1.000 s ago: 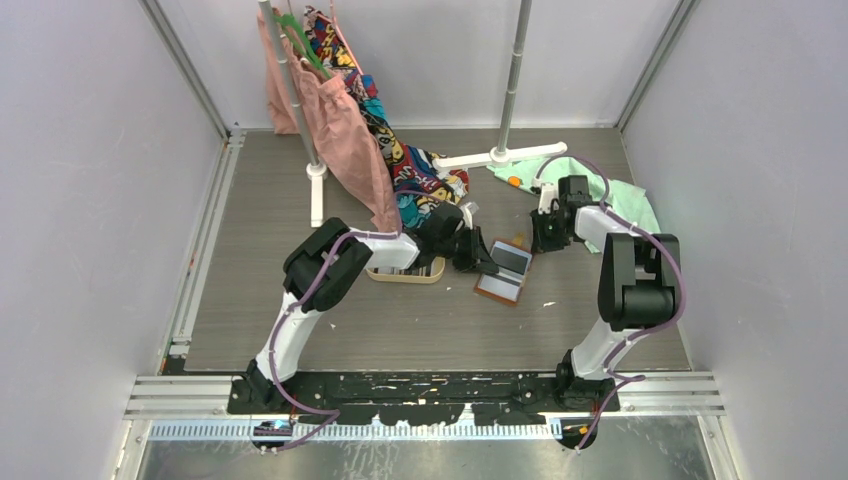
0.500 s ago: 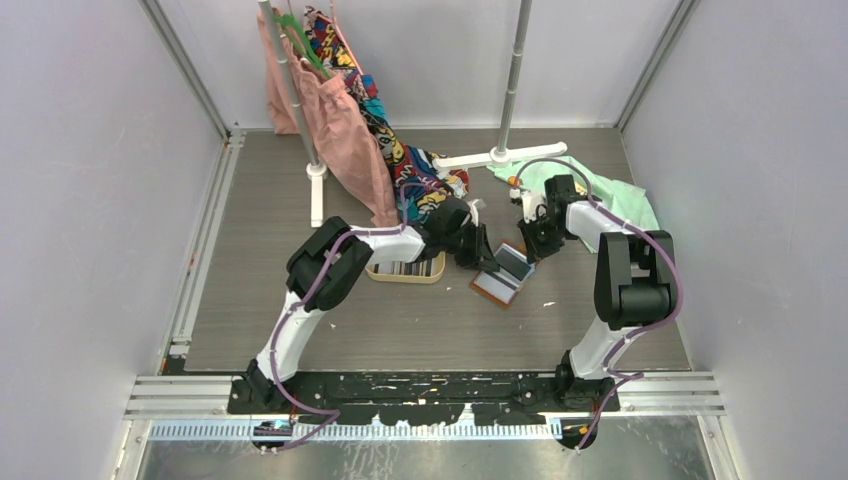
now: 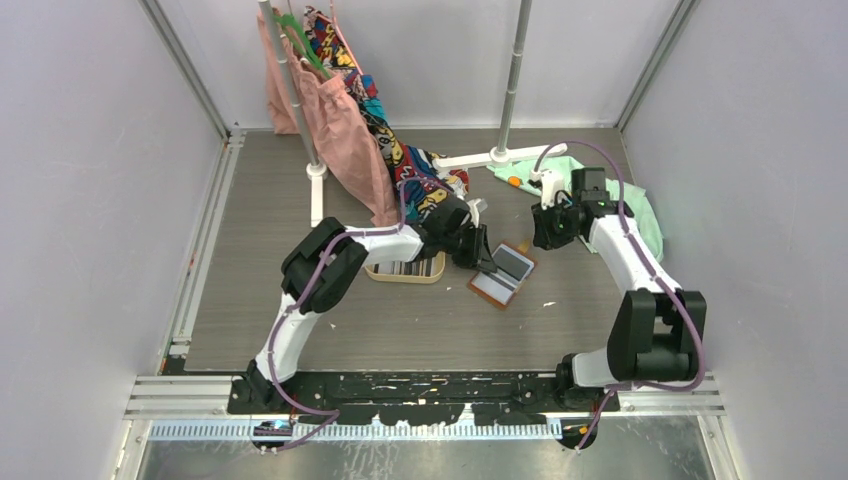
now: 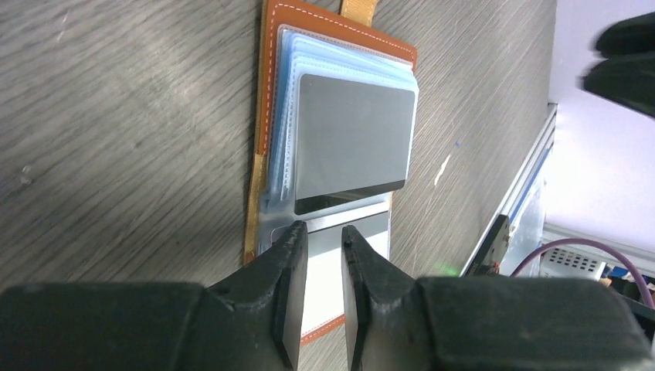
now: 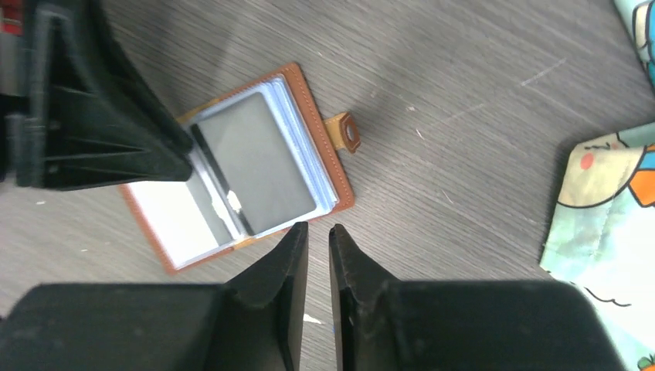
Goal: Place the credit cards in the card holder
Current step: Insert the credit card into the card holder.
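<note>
The tan-brown card holder (image 3: 497, 285) (image 4: 270, 93) (image 5: 323, 147) lies open on the table, its snap tab (image 5: 345, 131) pointing to the back right. A grey credit card (image 4: 354, 135) (image 5: 259, 158) sits in its top clear sleeve. My left gripper (image 3: 487, 262) (image 4: 320, 232) hovers low over the holder's fold. Its jaws are a little apart with nothing between them. My right gripper (image 3: 545, 236) (image 5: 318, 229) hangs to the holder's back right, off the leather, narrowly open and empty. More credit cards (image 3: 405, 266) stand in an oval wooden tray (image 3: 400, 279).
Pink and patterned clothes (image 3: 350, 130) hang from a rack at the back left and spill onto the table behind the left arm. The rack's white foot (image 3: 500, 155) lies at the back. A mint cloth (image 3: 632, 200) (image 5: 610, 201) lies by the right arm.
The right gripper came in to the holder's far edge, then rose nearly straight up. Both grippers' jaws parted slightly. The left gripper stayed at the holder, which shifted slightly.
</note>
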Robot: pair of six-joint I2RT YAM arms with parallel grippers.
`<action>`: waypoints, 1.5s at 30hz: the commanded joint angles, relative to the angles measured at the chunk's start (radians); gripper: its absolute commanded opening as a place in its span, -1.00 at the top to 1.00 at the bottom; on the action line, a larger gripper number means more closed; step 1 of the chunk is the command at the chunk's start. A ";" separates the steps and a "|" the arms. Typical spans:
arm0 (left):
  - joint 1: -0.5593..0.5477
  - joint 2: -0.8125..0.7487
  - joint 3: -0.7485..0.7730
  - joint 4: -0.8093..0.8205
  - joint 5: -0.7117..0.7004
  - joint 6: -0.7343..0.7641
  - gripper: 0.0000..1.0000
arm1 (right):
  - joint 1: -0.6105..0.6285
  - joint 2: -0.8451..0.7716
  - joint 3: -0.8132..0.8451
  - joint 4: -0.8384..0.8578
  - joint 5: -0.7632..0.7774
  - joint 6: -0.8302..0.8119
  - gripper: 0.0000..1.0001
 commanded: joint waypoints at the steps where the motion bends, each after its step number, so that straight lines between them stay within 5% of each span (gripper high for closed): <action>1: 0.005 -0.075 -0.038 -0.053 -0.009 0.076 0.50 | -0.035 -0.085 -0.006 -0.045 -0.283 -0.044 0.49; 5: 0.005 -0.117 -0.072 -0.016 0.006 0.089 0.47 | -0.056 -0.092 -0.009 -0.065 -0.391 -0.052 0.29; 18: 0.005 -0.212 -0.119 0.087 0.083 0.077 0.42 | -0.062 0.195 0.094 -0.167 -0.362 0.008 0.27; 27: 0.018 -0.313 -0.141 0.076 0.039 0.200 0.37 | -0.063 -0.082 -0.007 0.007 -0.312 0.007 0.22; 34: 0.068 -0.342 -0.160 0.112 0.027 0.196 0.19 | -0.073 -0.252 -0.103 0.153 -0.308 -0.001 -0.19; 36: 0.068 -0.358 -0.154 0.095 0.023 0.211 0.18 | -0.075 -0.269 -0.103 0.172 -0.302 0.003 -0.42; 38: 0.067 -0.376 -0.158 0.086 0.003 0.234 0.17 | -0.076 -0.279 -0.105 0.204 -0.289 0.030 -0.93; 39: 0.067 -0.382 -0.162 0.077 -0.017 0.246 0.15 | -0.077 -0.280 -0.108 0.230 -0.277 0.066 -0.98; 41: 0.067 -0.393 -0.175 0.060 -0.082 0.284 0.04 | -0.081 -0.252 -0.121 0.306 -0.272 0.194 -0.99; 43: 0.068 -0.399 -0.194 0.053 -0.167 0.339 -0.10 | -0.081 -0.175 -0.068 0.220 -0.401 0.138 -0.96; 45: 0.074 -0.405 -0.223 0.069 -0.248 0.379 -0.25 | -0.078 -0.078 -0.008 0.110 -0.499 0.078 -0.72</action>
